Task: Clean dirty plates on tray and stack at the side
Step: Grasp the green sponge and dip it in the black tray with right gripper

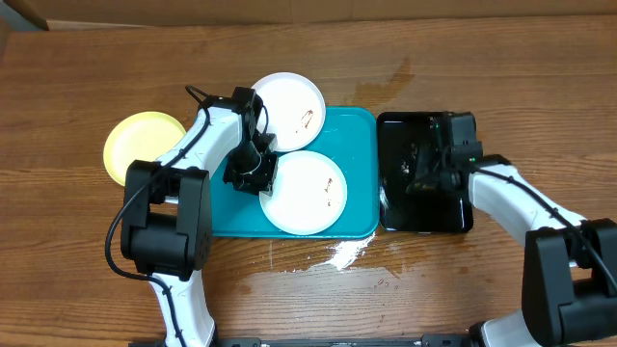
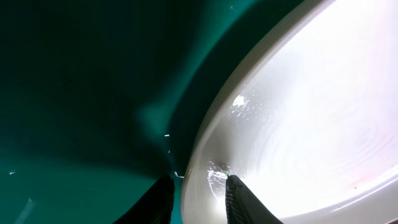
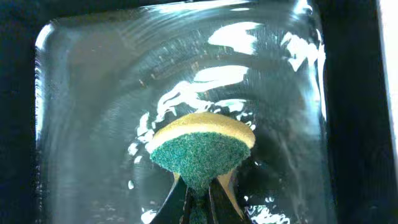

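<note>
The turquoise tray [image 1: 359, 130] lies mid-table. One smeared white plate [image 1: 310, 196] lies on it. A second smeared white plate [image 1: 287, 102] overlaps its far left corner. The pale yellow plate [image 1: 143, 145] sits on the table to the left. My left gripper [image 1: 253, 173] is at the near plate's left rim. In the left wrist view the fingers [image 2: 199, 182] straddle that rim [image 2: 311, 112], one finger inside and one outside over the tray [image 2: 74, 93]. My right gripper [image 1: 416, 169] [image 3: 199, 186] is shut on a green-and-yellow sponge [image 3: 200, 149] over the wet black tray [image 3: 93, 93].
The glossy black tray [image 1: 453, 217] stands right of the turquoise tray, touching it. White foam or spill [image 1: 345, 253] lies on the wood in front of the tray. A damp stain [image 1: 388, 79] marks the table behind it. Cardboard edges run along the back.
</note>
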